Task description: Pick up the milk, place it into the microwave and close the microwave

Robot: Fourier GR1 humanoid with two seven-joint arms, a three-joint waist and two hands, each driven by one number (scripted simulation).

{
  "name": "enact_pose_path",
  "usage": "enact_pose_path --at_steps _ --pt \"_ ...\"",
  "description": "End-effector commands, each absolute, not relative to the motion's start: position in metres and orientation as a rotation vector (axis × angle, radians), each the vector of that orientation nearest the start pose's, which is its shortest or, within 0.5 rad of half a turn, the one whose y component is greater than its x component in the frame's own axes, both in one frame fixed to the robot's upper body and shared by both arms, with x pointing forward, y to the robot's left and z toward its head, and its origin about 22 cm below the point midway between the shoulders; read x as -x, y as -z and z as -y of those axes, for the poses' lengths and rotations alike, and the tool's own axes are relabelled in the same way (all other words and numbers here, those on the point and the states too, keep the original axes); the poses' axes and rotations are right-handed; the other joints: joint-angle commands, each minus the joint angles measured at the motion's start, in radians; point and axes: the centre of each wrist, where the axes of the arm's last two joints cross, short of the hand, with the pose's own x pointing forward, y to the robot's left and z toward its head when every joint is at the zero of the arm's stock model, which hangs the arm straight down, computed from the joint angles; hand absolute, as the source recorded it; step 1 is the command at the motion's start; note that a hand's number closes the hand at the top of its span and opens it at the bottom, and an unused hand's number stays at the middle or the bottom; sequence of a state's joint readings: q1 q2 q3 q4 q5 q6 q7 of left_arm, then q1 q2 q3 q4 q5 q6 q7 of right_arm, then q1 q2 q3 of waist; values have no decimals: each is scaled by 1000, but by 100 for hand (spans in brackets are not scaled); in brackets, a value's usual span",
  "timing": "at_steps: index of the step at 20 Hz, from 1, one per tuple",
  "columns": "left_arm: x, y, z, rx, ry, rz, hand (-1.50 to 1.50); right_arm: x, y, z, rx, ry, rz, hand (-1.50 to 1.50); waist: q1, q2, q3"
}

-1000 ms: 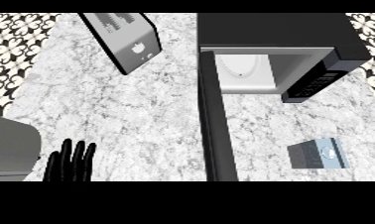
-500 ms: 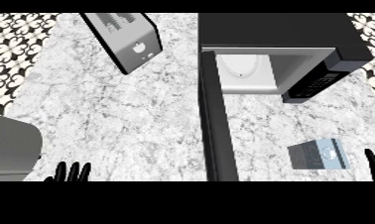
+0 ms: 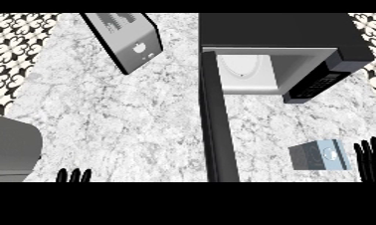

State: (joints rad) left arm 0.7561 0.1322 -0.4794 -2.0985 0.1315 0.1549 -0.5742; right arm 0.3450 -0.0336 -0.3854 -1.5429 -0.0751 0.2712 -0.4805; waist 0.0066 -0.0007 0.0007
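The milk [image 3: 318, 155] lay on its side on the marble counter [image 3: 132, 114], just left of the right hand [image 3: 365, 155], whose straight, upright fingertips showed at the frame's right edge without touching the carton. Up the counter from that hand, the microwave [image 3: 294, 35] stood with its door [image 3: 218, 124] swung wide, a white plate [image 3: 242, 67] inside. Only the fingertips of the left hand [image 3: 73, 175] showed at the lower edge, straight and apart. Farther up, a tablet [image 3: 129, 40] leaned.
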Motion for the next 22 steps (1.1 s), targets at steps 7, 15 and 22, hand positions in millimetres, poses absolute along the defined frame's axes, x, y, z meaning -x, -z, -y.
enact_pose_path --at_steps 7,15,22 --pt "-48 -26 -201 112 -210 1941 -150 -123 112 363 260 156 1714 -150 2 -1 0" --pt "-38 -19 -186 112 -223 1928 -150 -123 139 371 277 169 1745 -150 1 0 0" --pt "-37 -28 -188 109 -236 1913 -150 -139 152 359 246 132 1768 -150 1 0 0"
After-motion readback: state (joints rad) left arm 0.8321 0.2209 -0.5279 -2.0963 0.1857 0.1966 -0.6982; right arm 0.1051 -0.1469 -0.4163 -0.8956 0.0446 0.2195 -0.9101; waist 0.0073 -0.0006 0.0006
